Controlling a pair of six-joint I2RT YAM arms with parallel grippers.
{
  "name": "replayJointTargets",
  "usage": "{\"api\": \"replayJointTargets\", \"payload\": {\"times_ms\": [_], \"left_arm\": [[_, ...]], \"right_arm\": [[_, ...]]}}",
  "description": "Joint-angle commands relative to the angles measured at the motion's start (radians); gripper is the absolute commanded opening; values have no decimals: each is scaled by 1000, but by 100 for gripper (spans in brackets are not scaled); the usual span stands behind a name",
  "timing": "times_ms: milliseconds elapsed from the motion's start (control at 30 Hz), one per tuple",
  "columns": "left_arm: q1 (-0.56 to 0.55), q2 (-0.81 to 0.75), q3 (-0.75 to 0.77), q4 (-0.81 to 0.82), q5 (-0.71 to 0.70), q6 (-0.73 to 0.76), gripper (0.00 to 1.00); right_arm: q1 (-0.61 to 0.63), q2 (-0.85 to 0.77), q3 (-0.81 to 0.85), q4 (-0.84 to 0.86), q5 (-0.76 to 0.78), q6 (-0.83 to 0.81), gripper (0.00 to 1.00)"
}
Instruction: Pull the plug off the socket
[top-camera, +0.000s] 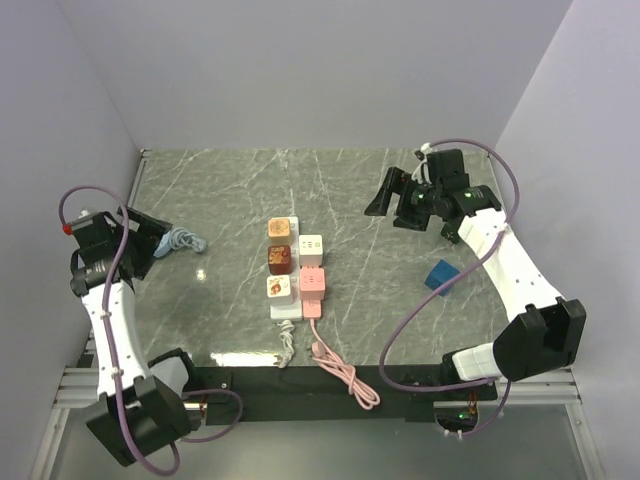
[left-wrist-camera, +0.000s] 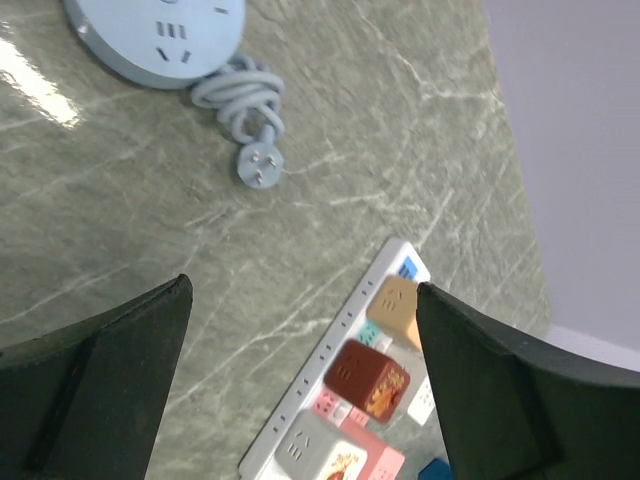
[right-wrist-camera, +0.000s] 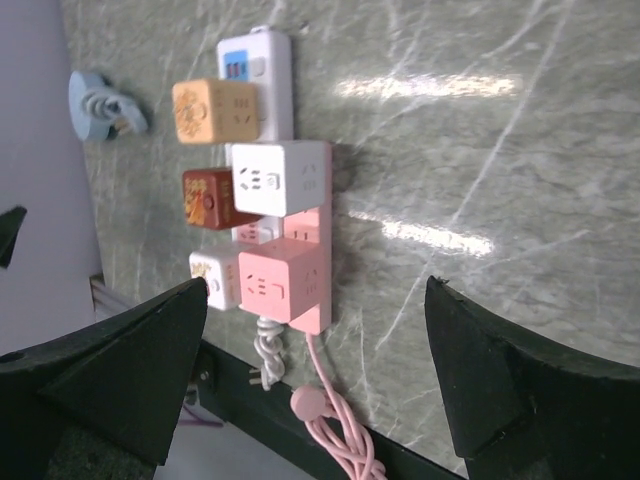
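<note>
A white power strip (top-camera: 285, 306) lies mid-table with three cube plugs on it: a tan one (top-camera: 281, 229), a brown one (top-camera: 279, 260) and a white one (top-camera: 279, 288). A pink strip (top-camera: 312, 306) beside it carries a white cube (top-camera: 311, 246) and a pink cube (top-camera: 313, 283). My left gripper (top-camera: 150, 243) is open and empty at the far left, well apart from the strips. Its view (left-wrist-camera: 302, 290) shows the brown cube (left-wrist-camera: 368, 378) ahead. My right gripper (top-camera: 385, 195) is open and empty at the back right, above the table. Its view (right-wrist-camera: 318, 285) shows the pink cube (right-wrist-camera: 283, 280).
A round blue socket (top-camera: 185, 240) with its coiled cable lies next to my left gripper. A blue block (top-camera: 440, 274) lies under my right arm. The pink cable (top-camera: 345, 372) and a white cable (top-camera: 287, 345) trail over the near edge. Walls close in on both sides.
</note>
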Motion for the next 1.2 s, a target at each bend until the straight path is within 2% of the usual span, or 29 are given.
{"api": "replayJointTargets", "payload": {"times_ms": [0, 133, 267, 433, 533, 667, 800, 1167], "left_arm": [[-24, -49, 20, -22, 66, 61, 99], [-85, -64, 23, 41, 136, 67, 99], [-160, -30, 35, 107, 225, 89, 99], [-322, 37, 69, 107, 179, 104, 99], [-373, 46, 52, 125, 152, 72, 99], [-407, 46, 31, 155, 123, 44, 99], [-427, 71, 35, 153, 113, 46, 99], [-443, 88, 35, 165, 110, 46, 99]], "right_arm": [[44, -15, 4, 43, -56, -45, 95], [136, 51, 74, -38, 32, -97, 93], [245, 107, 109, -35, 94, -76, 93], [374, 227, 174, -104, 209, -22, 92], [447, 285, 199, -141, 321, 41, 92], [513, 298, 130, -69, 348, 133, 92], [553, 351, 149, -78, 393, 205, 92], [608, 468, 183, -60, 408, 239, 91]]}}
